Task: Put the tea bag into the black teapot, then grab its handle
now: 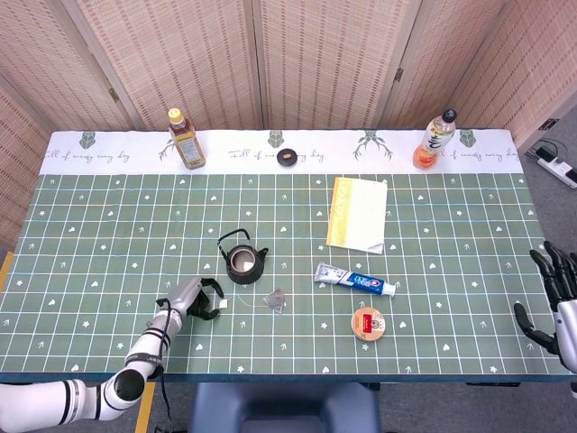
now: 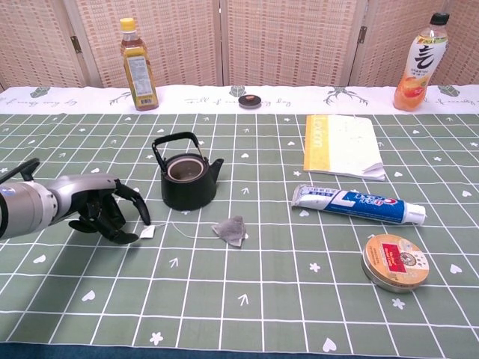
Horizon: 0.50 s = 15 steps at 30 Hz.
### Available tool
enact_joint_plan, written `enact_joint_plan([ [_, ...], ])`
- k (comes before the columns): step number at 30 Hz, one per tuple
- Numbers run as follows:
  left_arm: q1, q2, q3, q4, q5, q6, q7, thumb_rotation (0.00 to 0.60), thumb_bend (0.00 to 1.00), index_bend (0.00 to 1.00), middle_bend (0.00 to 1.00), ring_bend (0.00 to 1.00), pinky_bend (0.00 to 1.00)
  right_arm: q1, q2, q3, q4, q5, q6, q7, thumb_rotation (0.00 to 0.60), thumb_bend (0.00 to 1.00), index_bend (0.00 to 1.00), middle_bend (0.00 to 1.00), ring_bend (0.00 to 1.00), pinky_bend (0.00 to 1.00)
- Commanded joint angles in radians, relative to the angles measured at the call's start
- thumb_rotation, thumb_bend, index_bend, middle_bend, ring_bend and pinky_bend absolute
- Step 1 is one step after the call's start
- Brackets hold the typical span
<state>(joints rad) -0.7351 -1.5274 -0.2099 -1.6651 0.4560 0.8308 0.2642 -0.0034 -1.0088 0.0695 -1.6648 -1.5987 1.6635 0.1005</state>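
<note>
**Tea bag not yet lifted; left hand is at its paper tag**

The fingers (image 2: pixel 129 200) of the left hand (image 2: pixel 101 211) are curled downward and apart, their tips low over the cloth right at the small white paper tag (image 2: pixel 147 232). One fingertip looks to touch the tag's left edge, but I cannot tell from either view whether the tag is pinched or merely touched. In the head view the same hand (image 1: pixel 194 297) sits near the near-left part of the table with the tag (image 1: pixel 221 305) just at its fingertips.

From the tag a thin string (image 2: pixel 183 232) runs right to the tea bag (image 2: pixel 231 230), which lies flat on the green checked tablecloth (image 2: pixel 247 314), just right of and nearer than the black teapot (image 2: pixel 187 182). The teapot stands upright with no lid on it, its mouth open, its spout to the right and its handle (image 2: pixel 174 142) raised over the far side.

The right hand (image 1: pixel 556 298) hangs at the far right edge of the table, fingers spread and holding nothing, well apart from everything.

So neither step is done, as I judge it: the bag is outside the pot and the handle is untouched. What remains is securing the tag, lifting the bag over the open mouth, dropping it in, and then gripping the handle.
</note>
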Motion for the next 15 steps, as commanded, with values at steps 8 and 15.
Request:
enact_joint_plan([
  [8, -0.032, -0.001, 0.004, 0.028, -0.048, -0.072, -0.059, 0.6, 0.32, 0.41, 1.0, 1.0, 1.0, -0.014, 0.004, 0.003, 0.004, -0.005, 0.025, 0.016, 0.6, 0.42, 0.0, 0.0, 0.0, 0.0],
  [15, -0.044, -0.008, 0.02, 0.047, -0.049, -0.086, -0.083, 0.6, 0.32, 0.46, 1.0, 1.0, 1.0, -0.019, 0.005, 0.003, 0.009, -0.013, 0.036, 0.026, 0.6, 0.42, 0.0, 0.0, 0.0, 0.0],
])
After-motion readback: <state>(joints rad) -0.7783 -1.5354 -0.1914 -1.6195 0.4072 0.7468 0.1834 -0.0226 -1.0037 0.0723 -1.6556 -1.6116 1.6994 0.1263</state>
